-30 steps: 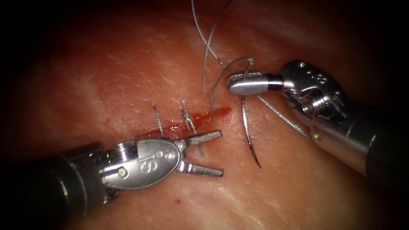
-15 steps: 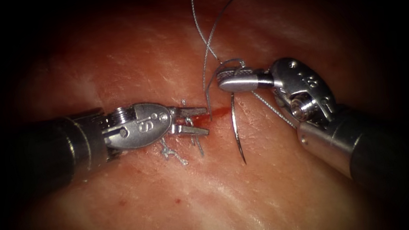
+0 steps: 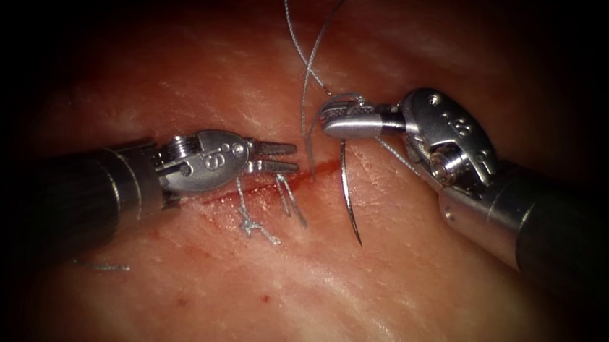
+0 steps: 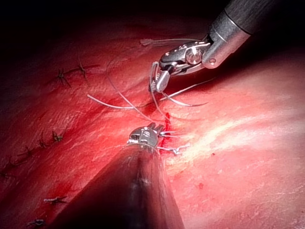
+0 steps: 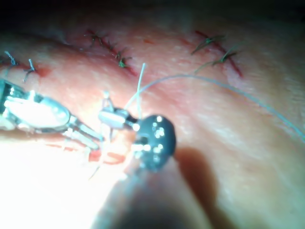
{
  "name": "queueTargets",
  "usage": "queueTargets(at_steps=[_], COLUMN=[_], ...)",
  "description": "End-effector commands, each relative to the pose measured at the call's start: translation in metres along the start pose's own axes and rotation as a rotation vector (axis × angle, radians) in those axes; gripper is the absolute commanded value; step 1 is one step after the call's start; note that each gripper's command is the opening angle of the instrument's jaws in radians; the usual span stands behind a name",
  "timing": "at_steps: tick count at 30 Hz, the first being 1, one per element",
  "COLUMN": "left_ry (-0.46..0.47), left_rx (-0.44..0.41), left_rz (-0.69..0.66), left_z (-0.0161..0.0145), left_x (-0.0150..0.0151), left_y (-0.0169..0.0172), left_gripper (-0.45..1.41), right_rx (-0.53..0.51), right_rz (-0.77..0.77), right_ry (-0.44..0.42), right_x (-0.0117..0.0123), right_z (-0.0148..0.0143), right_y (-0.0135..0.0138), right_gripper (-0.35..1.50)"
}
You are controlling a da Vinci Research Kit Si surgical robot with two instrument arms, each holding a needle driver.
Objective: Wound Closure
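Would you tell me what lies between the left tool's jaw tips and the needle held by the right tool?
In the endoscope view, between the left tool and the needle lie the red cut's right end and a strand of thread crossing it.

Each of the 2 dark matte shafts ends in a polished silver wrist with round screws and stamped markings, tapering into the left tool point(image 3: 278, 157) and right tool point(image 3: 341, 123), slim steel jaws.

Needle point(image 3: 348, 193) hangs right of the cut point(image 3: 269, 187).
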Motion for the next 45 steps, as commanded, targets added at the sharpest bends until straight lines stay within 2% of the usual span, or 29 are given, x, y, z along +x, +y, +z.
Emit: queueTargets(at_steps=[1, 8, 16, 24, 31, 37, 45], left_ry=[0.000, -0.019, -0.053, -0.050, -0.051, -0.061, -0.056], left_rx=[-0.001, 0.003, -0.026, -0.032, -0.034, -0.036, -0.043], left_rz=[0.002, 0.003, 0.005, 0.001, 0.001, 0.008, 0.015], left_z=[0.0007, 0.0016, 0.0049, 0.0051, 0.0053, 0.0059, 0.0061], left_x=[0.0000, -0.0005, -0.0033, -0.0042, -0.0051, -0.0067, -0.0073], left_y=[-0.0003, -0.0006, -0.0001, -0.0008, -0.0019, -0.0026, -0.0001], left_gripper=[-0.20, -0.25, -0.27, -0.25, -0.25, -0.25, -0.25], right_rx=[0.002, 0.003, -0.009, -0.026, -0.030, -0.049, -0.075], right_rz=[-0.005, -0.033, -0.096, -0.159, -0.208, -0.250, -0.280], right_ry=[0.002, 0.007, 0.004, 0.000, -0.033, -0.048, -0.052], right_x=[-0.0001, 0.0001, 0.0004, 0.0001, -0.0015, -0.0039, -0.0037], right_z=[0.0006, 0.0007, 0.0008, 0.0012, 0.0017, 0.0013, 0.0014], right_y=[0.0007, 0.0008, 0.0017, 0.0030, 0.0047, 0.0059, 0.0071], right_gripper=[-0.35, -0.35, -0.35, -0.35, -0.35, -0.35, -0.35])
